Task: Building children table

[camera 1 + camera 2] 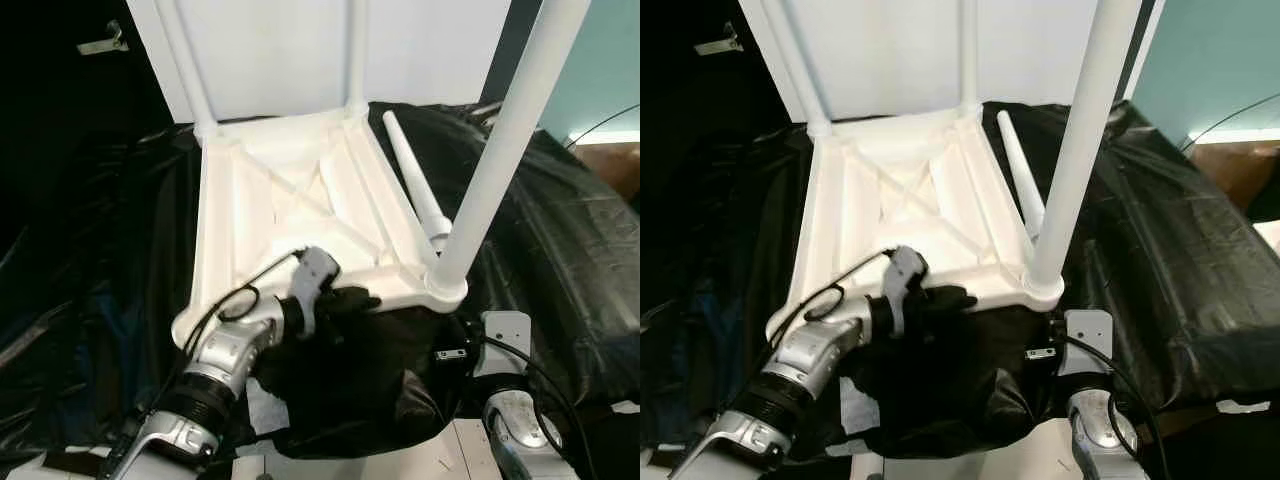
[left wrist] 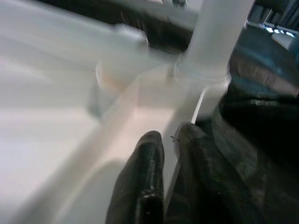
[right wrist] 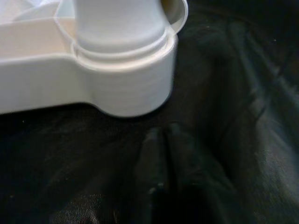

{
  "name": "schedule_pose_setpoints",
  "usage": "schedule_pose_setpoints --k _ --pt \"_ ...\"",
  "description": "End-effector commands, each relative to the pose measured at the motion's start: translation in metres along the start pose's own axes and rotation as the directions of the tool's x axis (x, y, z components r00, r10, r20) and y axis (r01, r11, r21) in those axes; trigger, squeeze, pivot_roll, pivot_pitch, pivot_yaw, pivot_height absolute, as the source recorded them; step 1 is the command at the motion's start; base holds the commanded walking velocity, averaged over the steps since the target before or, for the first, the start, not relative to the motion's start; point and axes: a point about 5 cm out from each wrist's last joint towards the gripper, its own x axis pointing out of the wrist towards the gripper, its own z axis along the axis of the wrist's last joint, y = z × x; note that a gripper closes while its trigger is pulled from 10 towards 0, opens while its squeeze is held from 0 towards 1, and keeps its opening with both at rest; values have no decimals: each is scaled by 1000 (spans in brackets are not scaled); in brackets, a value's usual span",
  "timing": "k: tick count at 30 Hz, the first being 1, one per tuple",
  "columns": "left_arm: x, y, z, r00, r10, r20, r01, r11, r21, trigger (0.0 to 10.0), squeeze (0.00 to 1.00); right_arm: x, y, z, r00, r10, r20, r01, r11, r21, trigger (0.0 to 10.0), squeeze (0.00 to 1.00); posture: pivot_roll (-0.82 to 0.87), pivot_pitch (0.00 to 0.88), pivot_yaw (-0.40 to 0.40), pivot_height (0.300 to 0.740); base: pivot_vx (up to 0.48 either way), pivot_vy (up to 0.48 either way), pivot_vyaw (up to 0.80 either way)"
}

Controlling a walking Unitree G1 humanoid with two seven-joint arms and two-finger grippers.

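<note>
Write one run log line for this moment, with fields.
table top: upside down | legs fitted: three | loose leg: beside it | left end effector: shut, at near edge | right end effector: shut, low

The upright table legs (image 1: 505, 140) are cut off by the top edge.

The left tool (image 2: 169, 140) sits with its two black fingers (image 2: 145, 177) pressed close together, tips at the edge of the white table frame (image 2: 70, 154). Beyond the tips, a white leg (image 2: 217, 32) rises from a round corner socket (image 2: 201, 77). A raised rib (image 2: 112, 126) runs diagonally across the frame. Black plastic sheeting (image 2: 261, 121) lies beside the frame. The picture is blurred.
</note>
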Motion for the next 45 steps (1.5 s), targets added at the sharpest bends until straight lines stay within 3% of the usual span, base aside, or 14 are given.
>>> schedule_pose_setpoints --k 1,3,4,7,8,10,11,18,19,20,24,30,37,45 --pt "0 -12 11 979 -204 31 202 979 40 10000 0 3 1 -3 1000 19 -23 -19 1000 7 2275 0 -130 9 23 740 0 0 0" --pt "-1 -15 10 976 -217 32 216 976 38 10000 55 4 2 -3 999 26 -23 -26 1000 5 3020 0 -129 9 23 740 0 0 0" --pt "-2 -19 9 971 -238 35 237 971 32 10000 259 7 3 -3 999 35 -24 -35 999 3 4392 0 -124 6 20 740 0 0 0" --pt "-2 -22 9 967 -253 39 252 967 25 10000 318 8 4 -2 999 40 -25 -40 999 2 5176 0 -120 5 19 740 0 0 0" --pt "-2 -23 8 966 -254 36 253 967 26 10000 357 9 4 -2 999 42 -26 -42 999 2 8627 0 -116 6 18 740 0 0 0" --pt "-3 -23 8 966 -255 34 254 967 27 10000 357 10 4 -2 999 43 -27 -43 999 1 8627 0 -116 6 18 740 0 0 0" --pt "-3 -23 8 968 -251 30 250 968 28 10000 341 11 4 -2 999 45 -28 -45 999 1 10000 0 -115 7 17 740 0 0 0" --pt "-9 -9 0 978 -196 -74 201 977 69 10000 345 15 8 -1 998 52 -29 -52 999 -1 10000 0 -115 5 23 740 0 0 0" --pt "-12 -1 -4 980 -154 -129 167 981 99 10000 306 16 10 -1 998 54 -28 -54 999 1 10000 0 -115 5 23 740 0 0 0" --pt "-13 4 -5 981 -120 -152 138 984 111 10000 0 17 12 -1 998 57 -28 -57 998 3 10000 0 -118 5 27 740 0 0 0" --pt "-15 26 -17 957 66 -282 -18 986 168 10000 0 17 16 -1 997 66 -29 -66 998 11 10000 0 -122 5 35 740 0 0 0" --pt "-14 32 -22 936 129 -329 -77 983 167 10000 0 17 18 -1 997 66 -29 -65 998 16 10000 0 -125 7 37 740 0 0 0" --pt "-22 14 -33 919 -97 -382 125 991 50 10000 0 18 17 0 998 63 -26 -63 998 17 10000 0 -124 7 34 740 0 0 0" --pt "-30 -11 -44 842 -344 -416 355 933 -53 10000 0 32 4 6 999 34 -8 -34 999 -13 10000 0 -121 6 33 740 0 0 0"
